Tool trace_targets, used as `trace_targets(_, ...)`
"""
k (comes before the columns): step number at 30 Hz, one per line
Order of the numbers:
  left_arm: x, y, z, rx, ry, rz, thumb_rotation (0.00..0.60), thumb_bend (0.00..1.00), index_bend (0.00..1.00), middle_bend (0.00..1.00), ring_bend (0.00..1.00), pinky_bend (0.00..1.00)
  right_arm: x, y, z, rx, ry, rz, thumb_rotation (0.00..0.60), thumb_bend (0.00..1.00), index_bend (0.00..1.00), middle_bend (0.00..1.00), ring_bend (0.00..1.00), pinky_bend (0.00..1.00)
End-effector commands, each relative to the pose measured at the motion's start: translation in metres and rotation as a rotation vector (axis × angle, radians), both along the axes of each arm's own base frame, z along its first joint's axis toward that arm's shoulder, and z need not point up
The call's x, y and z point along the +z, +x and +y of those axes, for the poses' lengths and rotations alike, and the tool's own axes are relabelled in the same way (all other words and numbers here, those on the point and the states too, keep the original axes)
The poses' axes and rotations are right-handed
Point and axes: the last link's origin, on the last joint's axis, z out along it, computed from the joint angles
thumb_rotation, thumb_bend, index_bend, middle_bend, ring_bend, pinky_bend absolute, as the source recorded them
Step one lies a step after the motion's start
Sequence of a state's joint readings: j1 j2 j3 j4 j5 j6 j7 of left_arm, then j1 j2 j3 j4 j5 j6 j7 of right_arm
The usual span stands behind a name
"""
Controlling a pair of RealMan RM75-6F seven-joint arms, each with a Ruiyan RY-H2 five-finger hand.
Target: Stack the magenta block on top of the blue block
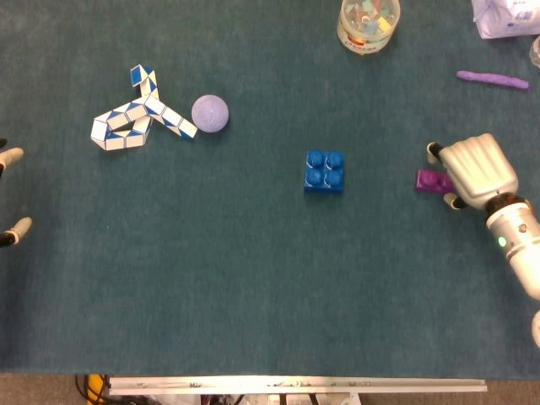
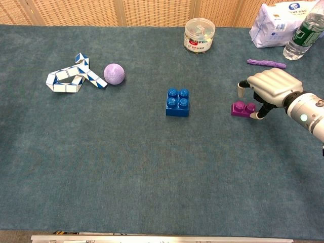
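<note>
The magenta block lies flat on the teal cloth, well to the right of the blue block. My right hand hangs low over the magenta block's right end. Its fingers are spread down on either side of the block, and no firm grip shows. The blue block stands alone at the table's middle with its four studs up. Of my left hand only two pale fingertips show at the head view's left edge, apart and holding nothing.
A blue-and-white snake puzzle and a lilac ball lie at the back left. A clear jar, a purple strip, a white bag and a bottle stand along the back right.
</note>
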State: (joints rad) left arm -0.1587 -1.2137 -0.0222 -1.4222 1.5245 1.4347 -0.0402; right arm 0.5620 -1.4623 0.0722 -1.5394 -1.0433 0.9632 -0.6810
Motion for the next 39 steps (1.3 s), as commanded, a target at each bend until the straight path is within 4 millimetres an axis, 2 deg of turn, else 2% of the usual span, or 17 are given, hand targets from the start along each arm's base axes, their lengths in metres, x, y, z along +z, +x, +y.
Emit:
trace_targets(1,0.0,0.0,0.0,0.0,0.002,-0.001,0.6,0.15,0.2,0.16,0.16,0.16,-0.002,0.0,-0.001,-0.001,0.002,0.008,0.6,0.13,0.41,1.0,1.0,1.0)
trace_targets(12,0.001,0.0,0.0,-0.001,0.003,-0.003,0.6,0.15,0.2,0.16,0.16,0.16,-0.014,0.002,-0.002,-0.001,0.034,0.027,0.6,0.13,0.42,1.0,1.0,1.0)
trace_targets(19,0.002,0.0,0.0,-0.001,0.004,-0.004,0.6,0.15,0.2,0.16,0.16,0.16,-0.019,0.009,0.004,0.029,0.06,0.018,0.6,0.13,0.44,1.0,1.0,1.0)
trace_targets(31,0.003,-0.001,0.0,-0.003,0.005,-0.003,0.6,0.15,0.2,0.16,0.16,0.16,-0.018,0.001,-0.001,0.019,0.032,0.038,0.6,0.2,0.47,1.0,1.0,1.0)
trace_targets(39,0.004,-0.004,-0.001,0.006,0.011,-0.003,0.6,0.15,0.2,0.16,0.16,0.16,-0.017,-0.004,-0.003,0.015,0.021,0.053,0.6,0.2,0.47,1.0,1.0,1.0)
